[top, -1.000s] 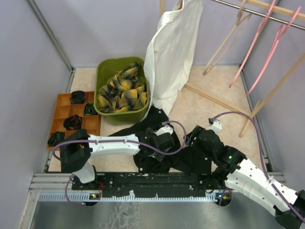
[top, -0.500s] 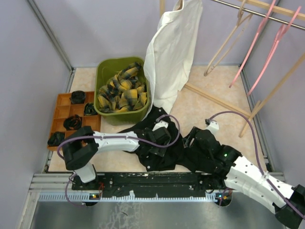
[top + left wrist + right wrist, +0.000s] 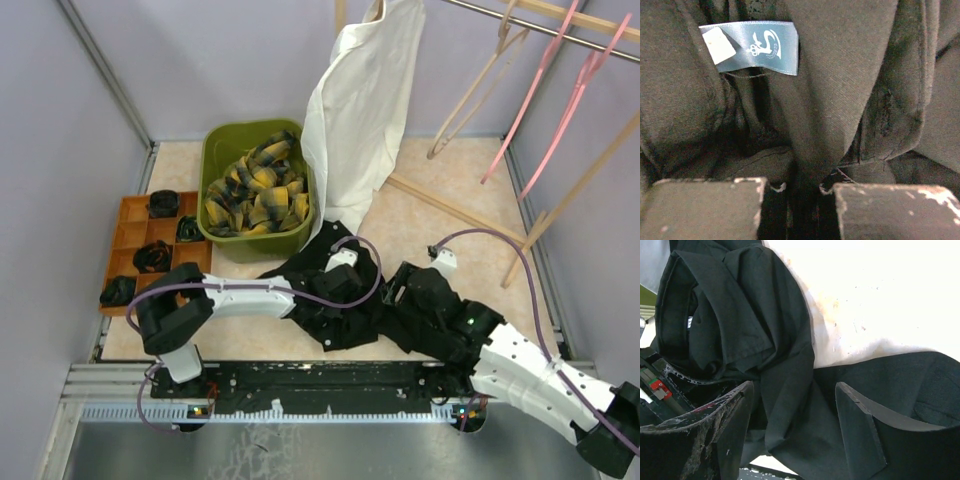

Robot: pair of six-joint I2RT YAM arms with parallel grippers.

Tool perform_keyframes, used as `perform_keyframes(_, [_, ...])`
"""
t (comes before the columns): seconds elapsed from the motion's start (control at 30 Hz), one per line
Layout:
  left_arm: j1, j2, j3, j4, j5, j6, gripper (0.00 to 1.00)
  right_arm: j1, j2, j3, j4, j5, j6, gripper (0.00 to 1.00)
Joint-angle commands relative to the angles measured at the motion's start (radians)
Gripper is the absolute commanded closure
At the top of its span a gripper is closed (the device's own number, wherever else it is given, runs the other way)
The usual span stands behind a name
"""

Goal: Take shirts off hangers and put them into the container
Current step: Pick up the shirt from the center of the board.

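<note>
1. The left pincer (image 3: 800, 195) was nearly closed, pinching a fold of the black shirt (image 3: 345, 332) just below its blue neck label (image 3: 750, 46).
2. The right pincer (image 3: 795, 415) stood wide, with black cloth lying loose between its jaws.
3. The black shirt lay crumpled on the counter (image 3: 450, 190), lower centre of the top view.
4. The plaid shirt (image 3: 255, 190) filled the green container (image 3: 213, 150) at upper left; the white shirt (image 3: 360, 110) hung just beside it.

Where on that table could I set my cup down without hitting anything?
The widest bare table patch is back right, between the white shirt and the hanging hangers. A narrow strip runs left of the green tub. The front middle is crowded: black shirt, left arm and right arm.
</note>
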Motion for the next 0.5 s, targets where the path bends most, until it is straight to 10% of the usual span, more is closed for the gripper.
perform_keyframes(0.0, [-0.005, 0.001, -0.086, -0.160, 0.052, -0.016, 1.00, 0.005, -0.014, 0.036, 0.026, 0.023, -0.003, 0.33])
perform_keyframes(0.47, [-0.004, -0.539, 0.065, -0.267, -0.116, 0.191, 1.00, 0.004, -0.046, 0.015, 0.038, 0.042, 0.005, 0.32])
